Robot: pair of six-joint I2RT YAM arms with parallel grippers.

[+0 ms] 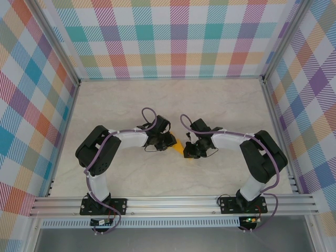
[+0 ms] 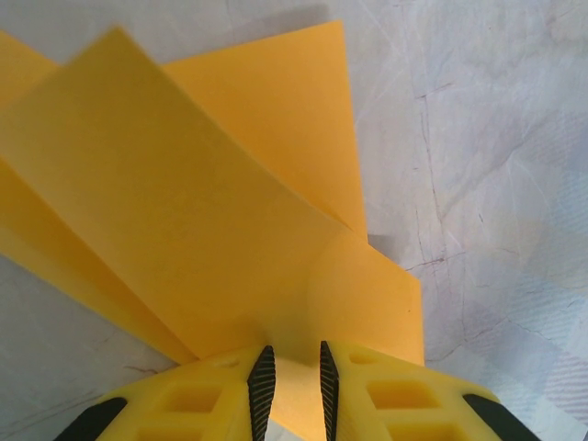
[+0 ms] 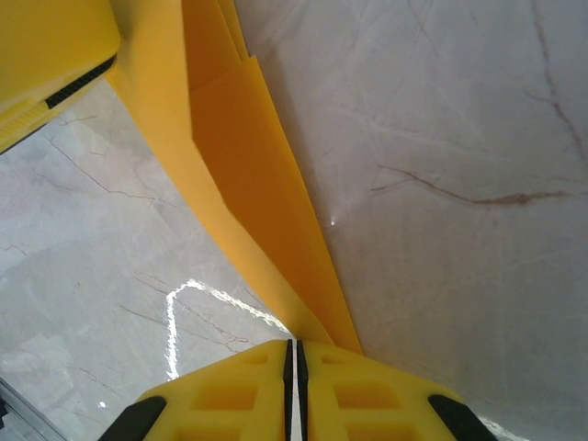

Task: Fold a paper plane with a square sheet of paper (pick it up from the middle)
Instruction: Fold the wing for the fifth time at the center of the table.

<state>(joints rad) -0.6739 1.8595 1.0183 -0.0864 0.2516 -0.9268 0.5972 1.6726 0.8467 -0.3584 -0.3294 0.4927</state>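
The square sheet of paper is orange and folded into layered flaps, lying between my two grippers at the table's middle. In the left wrist view the paper fans out in broad flaps, and a curled fold runs down between the jaws of my left gripper, which stand slightly apart and do not clamp it. In the right wrist view my right gripper is pinched almost fully shut on the narrow end of the paper. Whether the fold has the paper plane's dart shape I cannot tell. My left gripper faces my right gripper closely.
The pale marble table top lies under the paper. A yellow finger of the left gripper shows at the upper left of the right wrist view. Checked walls and aluminium rails bound the work area.
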